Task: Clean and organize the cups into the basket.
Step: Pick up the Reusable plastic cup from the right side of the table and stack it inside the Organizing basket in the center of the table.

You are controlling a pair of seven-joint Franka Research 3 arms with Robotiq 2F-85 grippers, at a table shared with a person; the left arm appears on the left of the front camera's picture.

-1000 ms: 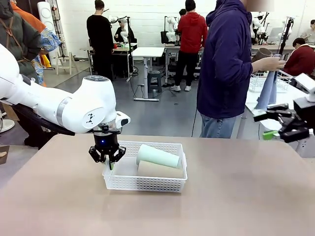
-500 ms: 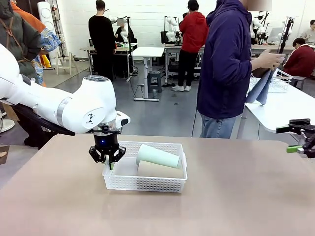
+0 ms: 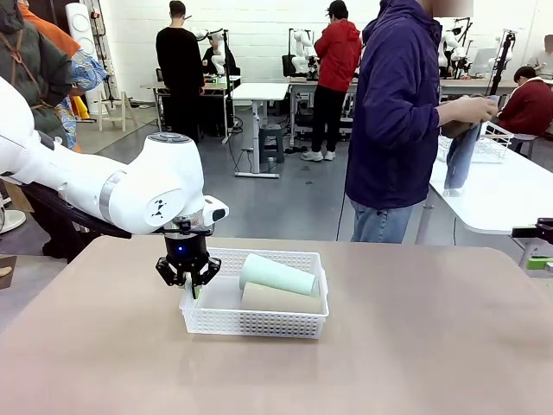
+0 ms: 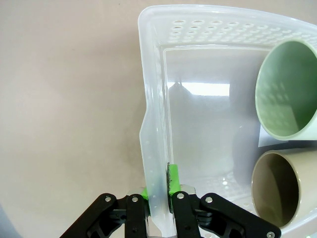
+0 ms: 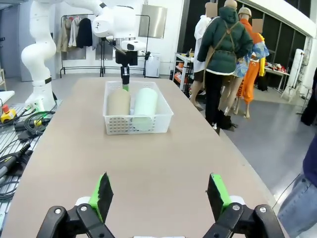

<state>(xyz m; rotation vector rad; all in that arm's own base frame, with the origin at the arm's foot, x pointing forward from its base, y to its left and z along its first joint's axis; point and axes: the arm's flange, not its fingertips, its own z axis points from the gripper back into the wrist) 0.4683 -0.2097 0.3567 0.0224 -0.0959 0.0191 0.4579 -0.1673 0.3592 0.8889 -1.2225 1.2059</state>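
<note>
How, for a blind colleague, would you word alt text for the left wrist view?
The left gripper is shut on the side wall of the white basket, on a tan table. Inside lie a mint green cup and a tan cup, mouths toward the camera.

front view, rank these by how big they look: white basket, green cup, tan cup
1. white basket, clearly largest
2. green cup and tan cup: they look alike. The tan one lies partly hidden behind the basket wall, so I won't rank them.
</note>
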